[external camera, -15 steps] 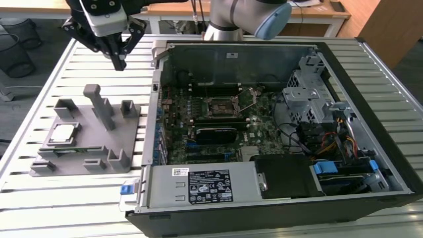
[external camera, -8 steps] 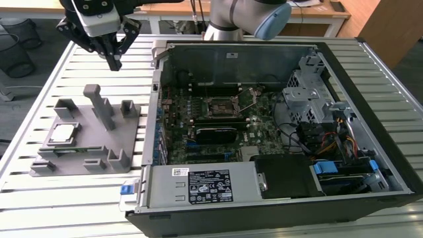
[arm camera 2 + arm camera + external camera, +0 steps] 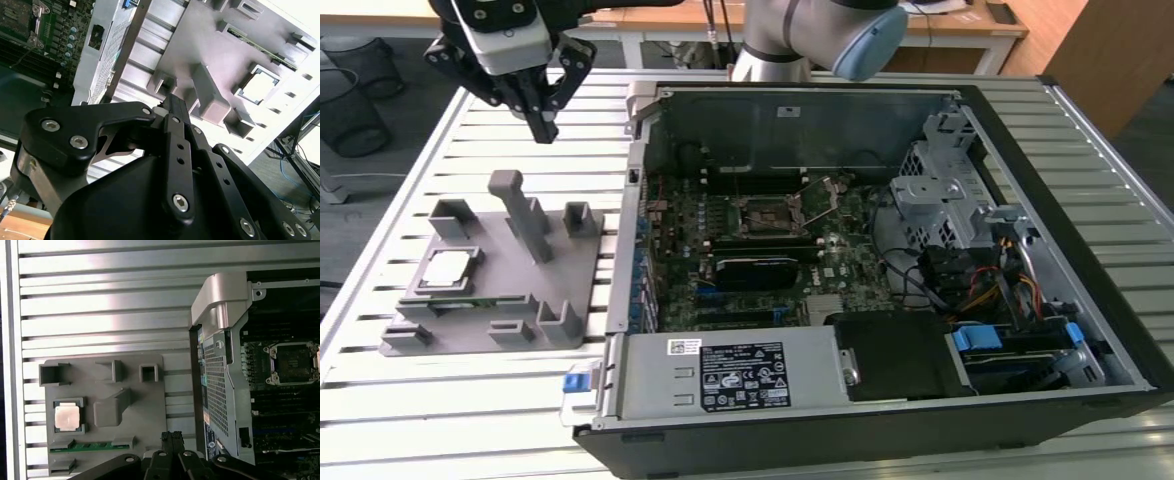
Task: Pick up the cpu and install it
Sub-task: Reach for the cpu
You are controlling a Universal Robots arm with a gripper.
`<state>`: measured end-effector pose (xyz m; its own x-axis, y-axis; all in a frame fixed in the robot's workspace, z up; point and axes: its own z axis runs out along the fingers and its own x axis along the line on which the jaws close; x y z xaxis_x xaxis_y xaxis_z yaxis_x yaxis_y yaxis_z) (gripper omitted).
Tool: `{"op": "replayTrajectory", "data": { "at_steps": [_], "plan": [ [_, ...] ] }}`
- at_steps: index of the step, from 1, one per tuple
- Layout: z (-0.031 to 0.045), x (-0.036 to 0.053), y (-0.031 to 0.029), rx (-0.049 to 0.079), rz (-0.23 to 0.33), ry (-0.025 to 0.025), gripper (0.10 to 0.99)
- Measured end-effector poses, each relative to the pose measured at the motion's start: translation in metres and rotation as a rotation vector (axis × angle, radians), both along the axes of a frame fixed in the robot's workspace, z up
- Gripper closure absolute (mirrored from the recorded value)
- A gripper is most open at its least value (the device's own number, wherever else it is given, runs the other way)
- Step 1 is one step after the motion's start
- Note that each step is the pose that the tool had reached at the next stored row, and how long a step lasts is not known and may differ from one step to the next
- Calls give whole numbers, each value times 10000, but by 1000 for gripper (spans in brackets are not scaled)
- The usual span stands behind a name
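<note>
The cpu (image 3: 447, 268) lies flat in a square recess of the grey fixture (image 3: 534, 300) on the slatted table, its pale metal top facing up. Both wrist views show the cpu (image 3: 67, 417) (image 3: 258, 86) in its recess, untouched. My gripper (image 3: 544, 128) hangs above the table beyond the fixture, toward the exterior view's upper left, well above the cpu and apart from it. Its fingertips (image 3: 172, 436) are pressed together, shut on nothing. The dark socket (image 3: 765, 216) on the motherboard inside the open computer case stands with its frame lifted; the socket (image 3: 292, 363) looks bare.
A green memory strip (image 3: 92, 446) lies in the fixture beside the cpu. Upright posts (image 3: 523, 215) rise from the fixture. The case wall (image 3: 630, 230) stands between fixture and motherboard. A power supply (image 3: 734, 375) and drive cage (image 3: 947, 190) sit inside. Wire baskets (image 3: 354, 95) stand off the table.
</note>
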<state>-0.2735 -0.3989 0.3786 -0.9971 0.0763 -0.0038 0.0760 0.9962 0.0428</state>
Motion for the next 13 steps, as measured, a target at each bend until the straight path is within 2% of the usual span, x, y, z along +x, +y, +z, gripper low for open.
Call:
{"op": "replayTrajectory", "data": {
  "at_steps": [13],
  "plan": [
    [-12, -121, 0, 1, 1, 6, 980]
  ]
}}
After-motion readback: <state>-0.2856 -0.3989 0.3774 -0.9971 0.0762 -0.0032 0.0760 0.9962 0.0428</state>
